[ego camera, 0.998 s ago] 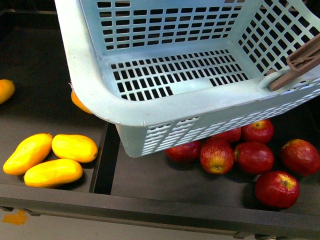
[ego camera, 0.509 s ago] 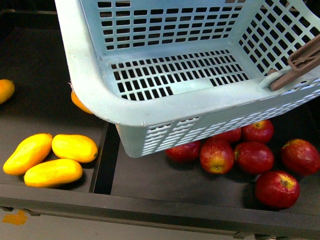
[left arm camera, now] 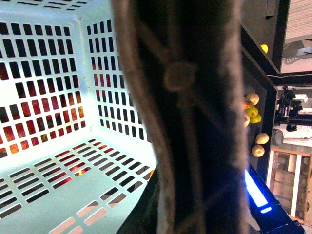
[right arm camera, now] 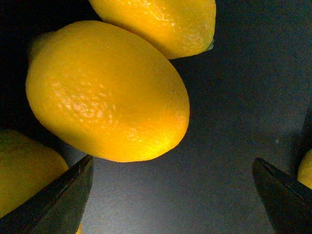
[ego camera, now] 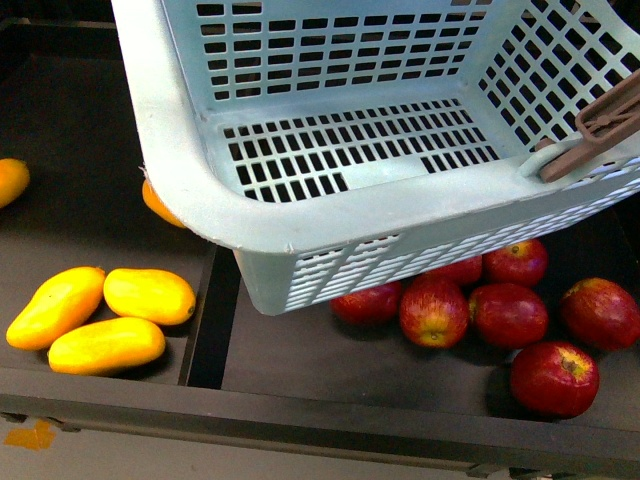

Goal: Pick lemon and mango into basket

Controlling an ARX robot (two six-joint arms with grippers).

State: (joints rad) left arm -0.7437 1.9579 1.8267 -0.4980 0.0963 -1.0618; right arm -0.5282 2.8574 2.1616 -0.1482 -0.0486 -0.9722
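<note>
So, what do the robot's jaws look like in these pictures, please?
Of the right gripper only the two jaws show: black, smooth, wedge-shaped tips, with no markings or cables visible. The left wrist view is mostly filled by a blurred dark shape with brownish edges; whether it belongs to the arm I cannot tell. The front view shows no arm.

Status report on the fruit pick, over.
Right claw open, near a lemon. Left claw unseen. Basket empty; mangoes outside it. Other lemons crowd the target.
</note>
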